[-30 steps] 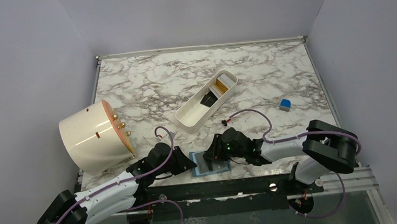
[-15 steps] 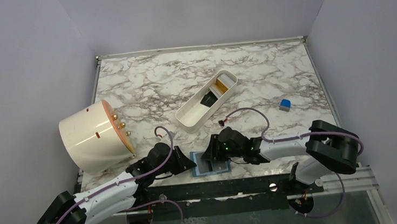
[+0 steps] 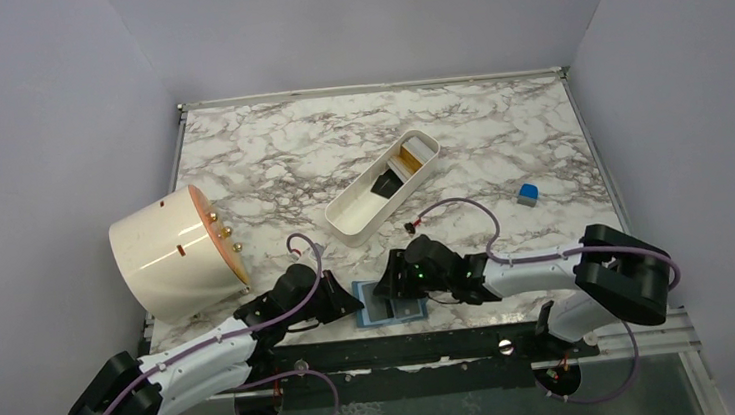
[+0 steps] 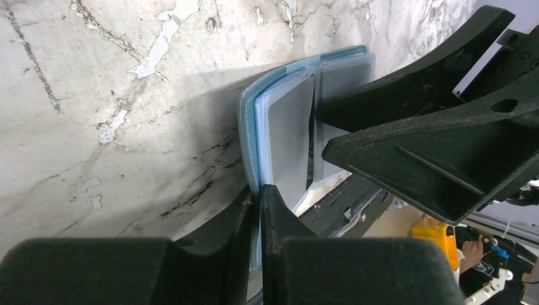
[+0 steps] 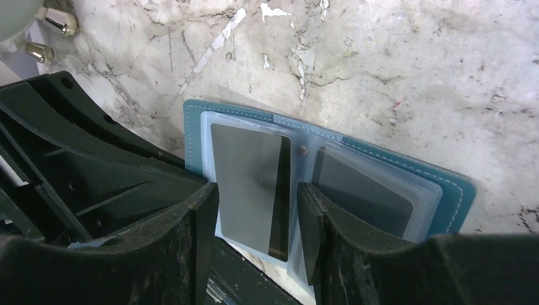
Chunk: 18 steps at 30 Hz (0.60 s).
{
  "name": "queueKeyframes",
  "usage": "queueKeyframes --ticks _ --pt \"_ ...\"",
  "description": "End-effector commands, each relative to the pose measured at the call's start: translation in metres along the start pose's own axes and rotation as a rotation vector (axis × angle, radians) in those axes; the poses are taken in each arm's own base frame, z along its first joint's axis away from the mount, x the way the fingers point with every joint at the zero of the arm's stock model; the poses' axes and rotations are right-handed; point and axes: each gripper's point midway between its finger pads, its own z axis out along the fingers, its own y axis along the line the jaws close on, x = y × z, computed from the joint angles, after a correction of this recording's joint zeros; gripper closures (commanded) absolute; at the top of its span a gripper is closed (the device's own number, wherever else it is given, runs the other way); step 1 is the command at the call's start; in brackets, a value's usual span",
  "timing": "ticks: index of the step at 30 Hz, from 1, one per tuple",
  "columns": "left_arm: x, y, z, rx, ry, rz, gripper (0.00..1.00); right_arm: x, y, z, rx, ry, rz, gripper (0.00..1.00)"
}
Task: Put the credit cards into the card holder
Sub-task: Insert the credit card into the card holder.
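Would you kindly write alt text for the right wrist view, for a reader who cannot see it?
An open teal card holder lies on the marble table, with dark cards in its clear pockets. The right tool straddles the left card; the left tool sits at the holder's left edge.

the left arm (image 3: 196, 355) and right arm (image 3: 535, 273) have white tubes between fat black joints. a thin purple cable (image 3: 464, 204) loops along each. the left gripper (image 3: 357, 307) and right gripper (image 3: 383, 288) are black plastic. a tiny green light (image 3: 417, 273) glows on the right wrist.
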Motion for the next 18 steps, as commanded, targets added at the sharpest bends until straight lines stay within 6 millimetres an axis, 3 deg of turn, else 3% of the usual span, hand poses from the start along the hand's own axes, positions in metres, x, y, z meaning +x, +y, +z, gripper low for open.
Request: queueKeyframes --ticks 1,5,11,18 --pt "-0.003 -0.008 0.0 0.026 -0.007 0.027 0.88 0.011 -0.007 0.008 0.031 0.043 -0.034 0.5" --pt "-0.004 -0.01 0.001 0.031 -0.012 0.032 0.86 0.015 -0.003 0.013 0.03 0.064 -0.042 0.53" --pt "-0.008 -0.008 0.004 0.019 -0.027 0.057 0.86 0.02 0.008 0.013 -0.022 0.075 -0.03 0.71" --pt "-0.012 -0.013 0.011 0.004 -0.017 0.086 0.86 0.023 0.005 0.01 0.009 0.078 0.002 0.72"
